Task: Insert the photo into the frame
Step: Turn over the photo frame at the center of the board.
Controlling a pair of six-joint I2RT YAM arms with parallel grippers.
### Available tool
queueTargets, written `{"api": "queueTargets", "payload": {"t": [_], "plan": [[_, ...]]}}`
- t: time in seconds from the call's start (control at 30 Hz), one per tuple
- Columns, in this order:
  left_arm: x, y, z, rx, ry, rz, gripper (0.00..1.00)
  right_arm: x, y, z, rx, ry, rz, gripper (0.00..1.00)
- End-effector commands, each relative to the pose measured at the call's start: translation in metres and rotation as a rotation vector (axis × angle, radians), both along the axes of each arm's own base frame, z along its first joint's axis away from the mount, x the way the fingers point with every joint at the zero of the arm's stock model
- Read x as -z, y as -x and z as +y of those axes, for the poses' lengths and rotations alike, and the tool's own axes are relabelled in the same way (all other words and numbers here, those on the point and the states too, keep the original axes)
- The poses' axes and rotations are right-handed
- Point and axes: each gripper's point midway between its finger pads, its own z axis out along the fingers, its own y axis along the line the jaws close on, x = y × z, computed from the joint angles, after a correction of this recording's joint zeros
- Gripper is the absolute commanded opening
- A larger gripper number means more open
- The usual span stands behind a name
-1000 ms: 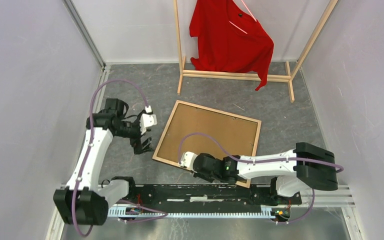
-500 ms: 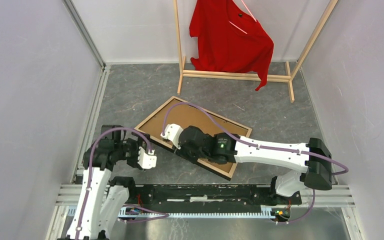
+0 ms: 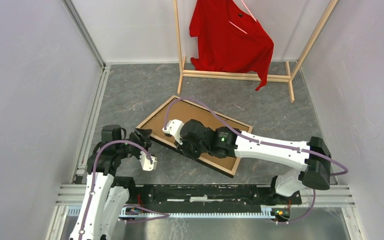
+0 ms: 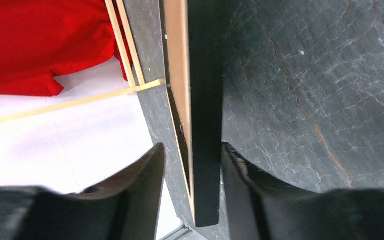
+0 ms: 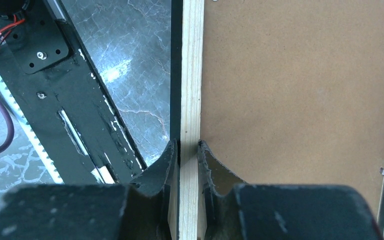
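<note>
I see a grey stone-look desk point(image 3: 130, 95) with pale cracks. In the middle is the frame point(image 3: 195, 111), back side up and turned at a slant, its brown board showing. It is tipped up. A wooden rack point(image 3: 220, 74) stands at the far side. A black bar point(image 3: 205, 192) runs along the near edge.

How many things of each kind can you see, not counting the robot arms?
Picture frame: 1
Brown board inside it: 1
Red shirt: 1
Wooden rack: 1
Total: 4
</note>
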Motion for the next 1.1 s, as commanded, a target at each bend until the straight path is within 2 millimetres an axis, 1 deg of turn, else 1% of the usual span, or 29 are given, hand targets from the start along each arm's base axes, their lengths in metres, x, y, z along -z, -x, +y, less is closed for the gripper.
{"api": "queueTargets", "payload": {"t": [0.0, 0.17, 0.27, 0.33, 0.37, 0.43, 0.5, 0.53, 0.57, 0.6, 0.63, 0.73, 0.77, 0.87, 0.93, 0.97, 1.0, 1.07], "plan": [[-0.015, -0.013, -0.009, 0.087, -0.016, -0.133, 0.48, -0.051, -0.011, 0.014, 0.003, -0.151, -0.03, 0.0], [-0.012, -0.016, -0.008, 0.094, -0.041, -0.142, 0.45, -0.062, -0.017, 0.01, 0.011, -0.182, -0.013, 0.0], [-0.012, -0.019, -0.01, 0.106, -0.039, -0.186, 0.43, -0.071, -0.021, 0.009, 0.016, -0.206, -0.014, 0.01], [-0.011, -0.02, -0.011, 0.115, -0.038, -0.204, 0.43, -0.077, -0.022, 0.009, 0.009, -0.23, -0.003, 0.01], [-0.009, -0.02, -0.012, 0.12, -0.043, -0.206, 0.45, -0.08, -0.023, 0.008, 0.009, -0.243, 0.004, 0.01], [-0.01, -0.023, -0.013, 0.121, -0.036, -0.224, 0.6, -0.085, -0.025, 0.008, 0.006, -0.264, 0.015, 0.0], [-0.014, -0.027, -0.015, 0.119, -0.014, -0.247, 0.7, -0.087, -0.027, 0.009, 0.001, -0.266, 0.023, 0.0], [-0.017, -0.029, -0.016, 0.115, -0.003, -0.26, 0.78, -0.087, -0.027, 0.009, -0.001, -0.264, 0.029, 0.0], [-0.02, -0.03, -0.017, 0.116, 0.007, -0.269, 0.82, -0.087, -0.027, 0.009, -0.002, -0.266, 0.031, 0.0], [-0.021, -0.031, -0.019, 0.12, 0.008, -0.278, 0.83, -0.088, -0.027, 0.01, -0.005, -0.269, 0.034, 0.0], [-0.021, -0.032, -0.019, 0.121, 0.004, -0.278, 0.81, -0.087, -0.027, 0.009, -0.006, -0.267, 0.035, 0.0], [-0.021, -0.036, -0.022, 0.124, -0.008, -0.261, 0.68, -0.087, -0.028, 0.009, -0.005, -0.269, 0.034, 0.0], [-0.022, -0.037, -0.023, 0.122, -0.009, -0.251, 0.63, -0.087, -0.029, 0.009, -0.006, -0.267, 0.033, 0.0], [-0.025, -0.042, -0.027, 0.108, -0.013, -0.194, 0.42, -0.086, -0.03, 0.007, -0.003, -0.264, 0.031, 0.0], [-0.026, -0.046, -0.028, 0.099, -0.033, -0.157, 0.32, -0.087, -0.032, 0.005, 0.001, -0.263, 0.028, 0.0], [-0.026, -0.048, -0.029, 0.093, -0.039, -0.141, 0.28, -0.087, -0.034, 0.004, 0.004, -0.262, 0.025, 0.02], [-0.027, -0.05, -0.03, 0.088, -0.039, -0.128, 0.24, -0.088, -0.035, 0.003, 0.006, -0.258, 0.017, 0.08], [-0.036, -0.052, -0.033, 0.079, -0.025, -0.11, 0.14, -0.092, -0.041, -0.003, 0.014, -0.24, -0.024, 0.36]]}}
